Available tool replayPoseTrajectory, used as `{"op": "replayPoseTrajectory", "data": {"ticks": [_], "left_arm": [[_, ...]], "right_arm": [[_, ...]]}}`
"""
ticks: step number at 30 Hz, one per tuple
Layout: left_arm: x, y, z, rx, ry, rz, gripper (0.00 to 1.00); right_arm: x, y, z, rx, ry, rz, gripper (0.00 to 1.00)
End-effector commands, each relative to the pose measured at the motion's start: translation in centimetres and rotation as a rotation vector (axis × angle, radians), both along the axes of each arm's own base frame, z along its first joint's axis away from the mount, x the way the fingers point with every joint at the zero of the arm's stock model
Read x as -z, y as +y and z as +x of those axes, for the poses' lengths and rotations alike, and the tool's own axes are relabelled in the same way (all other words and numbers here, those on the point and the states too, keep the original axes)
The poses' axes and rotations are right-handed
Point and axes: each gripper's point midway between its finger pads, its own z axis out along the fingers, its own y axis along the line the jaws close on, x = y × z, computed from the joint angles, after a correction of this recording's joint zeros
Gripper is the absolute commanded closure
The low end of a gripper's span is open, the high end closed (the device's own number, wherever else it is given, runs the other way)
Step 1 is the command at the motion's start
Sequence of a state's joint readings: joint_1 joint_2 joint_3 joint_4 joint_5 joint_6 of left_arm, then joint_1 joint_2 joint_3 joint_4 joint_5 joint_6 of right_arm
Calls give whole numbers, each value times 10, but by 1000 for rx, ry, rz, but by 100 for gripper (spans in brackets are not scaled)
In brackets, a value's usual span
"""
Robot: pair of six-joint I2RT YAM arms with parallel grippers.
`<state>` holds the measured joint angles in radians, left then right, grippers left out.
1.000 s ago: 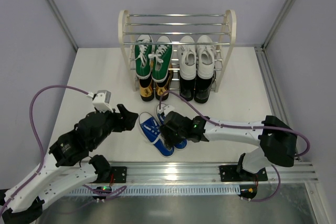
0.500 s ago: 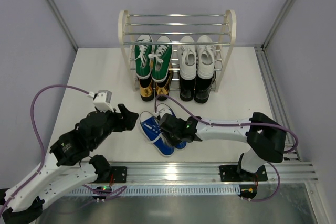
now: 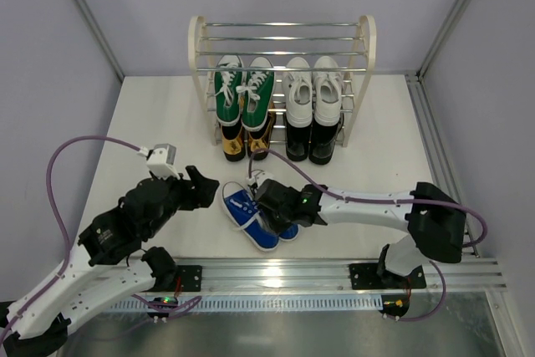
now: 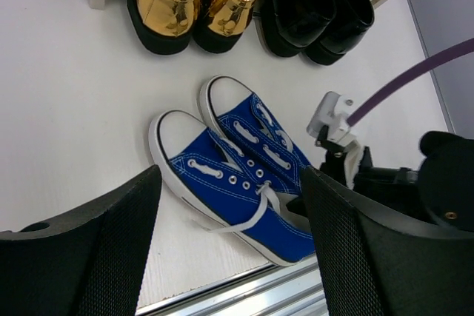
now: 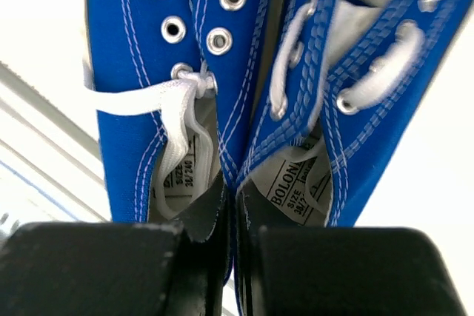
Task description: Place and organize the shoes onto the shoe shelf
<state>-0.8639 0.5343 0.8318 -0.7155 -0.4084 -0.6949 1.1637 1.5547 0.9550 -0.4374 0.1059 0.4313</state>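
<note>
Your right end effector (image 5: pixel 231 209) was clamped on the inner collars of both blue canvas sneakers (image 5: pixel 133 72), pinching them together. The pair sat on the worktop (image 3: pixel 159 131), near the front of the shoe shelf (image 3: pixel 198 52). Your left end effector (image 3: pixel 205 186) hung spread wide beside them, gripping nothing.

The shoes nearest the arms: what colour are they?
The blue sneakers have white laces and toe caps; clearest in left wrist view.
</note>
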Motion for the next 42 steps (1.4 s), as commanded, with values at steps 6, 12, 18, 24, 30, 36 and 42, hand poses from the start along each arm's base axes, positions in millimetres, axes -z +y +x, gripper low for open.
{"op": "replayPoseTrajectory", "data": {"ticks": [6, 12, 18, 24, 30, 36, 42], "left_arm": [[-15, 7, 0, -20, -38, -16, 25], [-18, 10, -1, -28, -44, -27, 25], [-18, 12, -2, -35, -43, -27, 25], [-18, 11, -1, -34, -43, -28, 25], [-20, 8, -2, -20, -45, -39, 25], [-22, 11, -4, -23, -51, -47, 25], [-24, 12, -5, -20, -53, -45, 25]], "right_arm": [[-116, -4, 8, -13, -174, 224, 96], [-148, -22, 11, 16, -232, 286, 96], [-187, -39, 17, 44, -321, 320, 96], [-283, -64, 37, 96, -539, 399, 96], [-372, -63, 52, 73, -707, 460, 96], [-457, -87, 86, 191, -913, 487, 96], [-500, -98, 152, 347, -1054, 415, 96]]}}
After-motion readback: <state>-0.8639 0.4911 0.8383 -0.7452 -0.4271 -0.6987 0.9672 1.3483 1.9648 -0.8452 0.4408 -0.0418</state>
